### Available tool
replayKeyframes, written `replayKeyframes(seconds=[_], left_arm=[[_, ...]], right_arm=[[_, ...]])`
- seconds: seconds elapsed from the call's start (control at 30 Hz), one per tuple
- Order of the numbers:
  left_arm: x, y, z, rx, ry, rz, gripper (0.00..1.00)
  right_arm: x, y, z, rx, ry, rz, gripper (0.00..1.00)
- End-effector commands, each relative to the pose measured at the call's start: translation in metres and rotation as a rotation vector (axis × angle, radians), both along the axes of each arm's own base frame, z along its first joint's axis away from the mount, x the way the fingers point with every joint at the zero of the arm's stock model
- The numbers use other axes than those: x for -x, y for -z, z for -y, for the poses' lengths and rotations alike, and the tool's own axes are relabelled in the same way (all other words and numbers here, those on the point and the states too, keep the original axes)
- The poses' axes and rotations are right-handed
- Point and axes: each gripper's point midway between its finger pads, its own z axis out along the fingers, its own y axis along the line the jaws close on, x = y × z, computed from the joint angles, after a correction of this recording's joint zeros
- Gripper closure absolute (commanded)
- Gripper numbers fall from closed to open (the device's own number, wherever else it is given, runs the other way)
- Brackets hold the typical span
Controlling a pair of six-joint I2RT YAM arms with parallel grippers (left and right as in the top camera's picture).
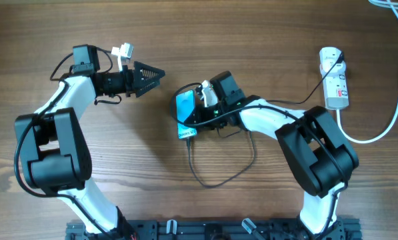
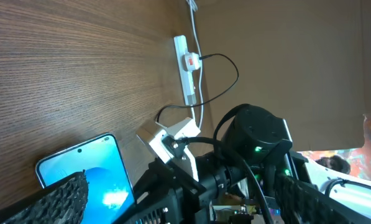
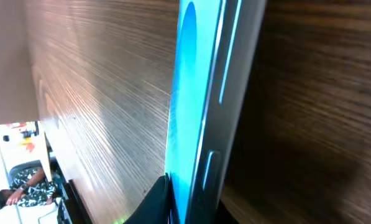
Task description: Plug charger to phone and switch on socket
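Note:
The phone (image 1: 183, 108) with its turquoise screen is at the table's middle. My right gripper (image 1: 197, 113) is shut on its front and back faces; the right wrist view shows the phone (image 3: 204, 93) edge-on between the jaws (image 3: 186, 205). The black charger cable (image 1: 219, 180) loops on the table from the phone's near end and runs to a plug in the white socket (image 1: 335, 80) at the far right. I cannot tell whether its connector sits in the phone. My left gripper (image 1: 153, 75) is open and empty, left of the phone. The left wrist view shows the phone (image 2: 86, 168) and the socket (image 2: 185, 68).
The socket's thick white cord (image 1: 385, 127) curves along the right edge of the wooden table (image 1: 119, 167). My right arm (image 1: 279, 120) lies between the phone and the socket. The arm bases stand at the front edge.

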Motion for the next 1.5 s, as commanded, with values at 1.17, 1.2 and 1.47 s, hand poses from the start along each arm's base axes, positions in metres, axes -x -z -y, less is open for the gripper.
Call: replayKeyframes(seconds=[1.17, 1.2, 1.47], left_arm=[[0.000, -0.007, 0.000, -0.004, 0.001, 0.028, 0.00], [0.000, -0.007, 0.000, -0.004, 0.001, 0.028, 0.00], [0.000, -0.007, 0.000, -0.004, 0.001, 0.028, 0.00]], right_arm=[[-0.014, 0.037, 0.040, 0.275, 0.185, -0.001, 0.40], [-0.015, 0.035, 0.040, 0.273, 0.187, 0.002, 0.38], [-0.001, 0.029, 0.034, 0.229, 0.165, -0.072, 0.34]])
